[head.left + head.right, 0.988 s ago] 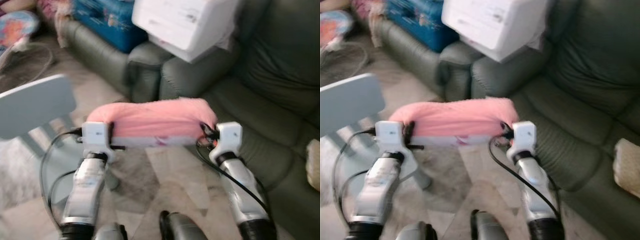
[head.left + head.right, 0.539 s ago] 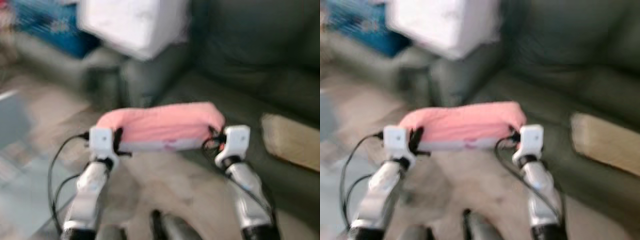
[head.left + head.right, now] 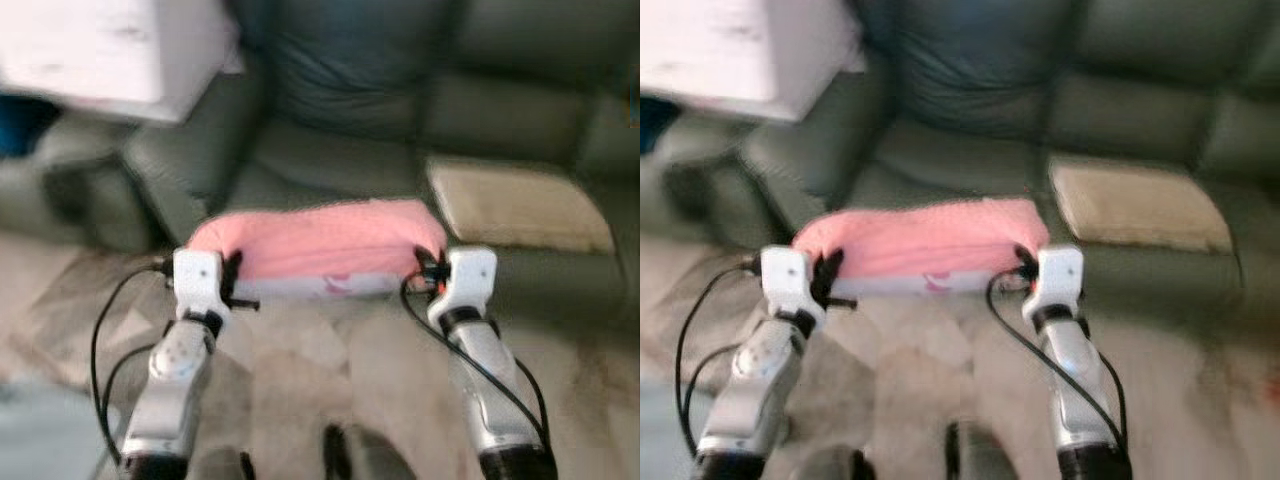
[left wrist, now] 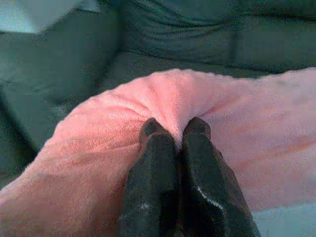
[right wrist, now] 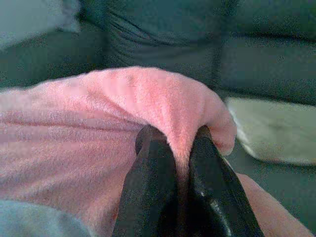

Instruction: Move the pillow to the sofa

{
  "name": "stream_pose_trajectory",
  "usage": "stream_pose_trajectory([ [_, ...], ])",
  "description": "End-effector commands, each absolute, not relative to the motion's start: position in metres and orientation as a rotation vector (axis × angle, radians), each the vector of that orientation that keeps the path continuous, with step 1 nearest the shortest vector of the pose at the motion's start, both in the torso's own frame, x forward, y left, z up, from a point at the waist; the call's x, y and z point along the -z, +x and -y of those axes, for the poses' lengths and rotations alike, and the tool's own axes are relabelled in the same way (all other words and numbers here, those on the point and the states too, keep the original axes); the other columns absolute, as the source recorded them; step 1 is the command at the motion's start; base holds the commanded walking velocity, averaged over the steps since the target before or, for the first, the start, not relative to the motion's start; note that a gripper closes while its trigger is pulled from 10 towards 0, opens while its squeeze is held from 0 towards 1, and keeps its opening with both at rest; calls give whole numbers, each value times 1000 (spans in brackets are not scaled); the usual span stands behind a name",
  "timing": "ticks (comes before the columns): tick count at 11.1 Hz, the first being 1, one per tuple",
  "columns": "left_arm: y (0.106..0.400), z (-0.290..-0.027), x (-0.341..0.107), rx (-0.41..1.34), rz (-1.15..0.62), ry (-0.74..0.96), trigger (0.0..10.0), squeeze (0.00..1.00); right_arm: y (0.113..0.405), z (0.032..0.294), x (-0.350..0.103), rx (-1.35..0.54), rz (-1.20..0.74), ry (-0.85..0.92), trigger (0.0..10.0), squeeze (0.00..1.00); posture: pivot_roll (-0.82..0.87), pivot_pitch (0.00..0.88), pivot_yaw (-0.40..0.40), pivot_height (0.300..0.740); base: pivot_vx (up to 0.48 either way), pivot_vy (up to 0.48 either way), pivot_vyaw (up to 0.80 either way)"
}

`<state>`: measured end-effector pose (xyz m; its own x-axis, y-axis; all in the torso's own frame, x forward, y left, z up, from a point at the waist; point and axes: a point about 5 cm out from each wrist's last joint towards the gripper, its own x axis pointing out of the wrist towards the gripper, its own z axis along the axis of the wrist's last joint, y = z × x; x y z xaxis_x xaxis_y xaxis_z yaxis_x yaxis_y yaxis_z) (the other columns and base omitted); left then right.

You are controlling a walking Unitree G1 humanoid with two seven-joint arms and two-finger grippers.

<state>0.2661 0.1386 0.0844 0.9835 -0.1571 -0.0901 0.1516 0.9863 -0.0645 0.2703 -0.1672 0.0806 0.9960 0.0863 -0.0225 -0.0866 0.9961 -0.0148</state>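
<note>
A pink fluffy pillow (image 3: 318, 240) hangs in the air between my two arms, in front of a dark green leather sofa (image 3: 340, 110). My left gripper (image 3: 232, 280) is shut on the pillow's left end, and the left wrist view has its black fingers (image 4: 158, 148) pinching a fold of pink fabric (image 4: 163, 98). At the right end, my right gripper (image 3: 425, 270) is shut on the pillow, with its fingers (image 5: 153, 148) clamped on the pink cover (image 5: 98, 113). The sofa seat (image 3: 940, 165) lies just beyond the pillow.
A beige cushion (image 3: 515, 205) lies on the sofa seat to the right. A white box (image 3: 110, 45) rests on the sofa's left arm (image 3: 160, 170). Patterned tile floor (image 3: 320, 370) spreads below my arms.
The camera has swung to the right, so the sofa seat and beige cushion now face me and the box has slid left. Both grippers still hold the pillow.
</note>
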Motion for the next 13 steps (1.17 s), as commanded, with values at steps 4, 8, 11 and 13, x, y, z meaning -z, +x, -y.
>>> stream_pose_trajectory([
  [4,264,-144,-88,155,-72,-51,10000,0,271,175,-87,-42,9,-7,10000,0,-57,137,-36,740,382,0,-100],
  [8,264,-142,-88,166,-70,-55,10000,0,272,173,-87,-42,6,-4,10000,0,-56,139,-34,740,480,0,-473],
  [11,263,-141,-88,172,-73,-57,10000,0,272,172,-86,-46,5,-5,10000,0,-57,142,-34,740,480,0,0],
  [13,263,-139,-87,181,-75,-64,10000,0,272,172,-85,-50,1,-5,10000,0,-57,142,-34,740,240,0,0],
])
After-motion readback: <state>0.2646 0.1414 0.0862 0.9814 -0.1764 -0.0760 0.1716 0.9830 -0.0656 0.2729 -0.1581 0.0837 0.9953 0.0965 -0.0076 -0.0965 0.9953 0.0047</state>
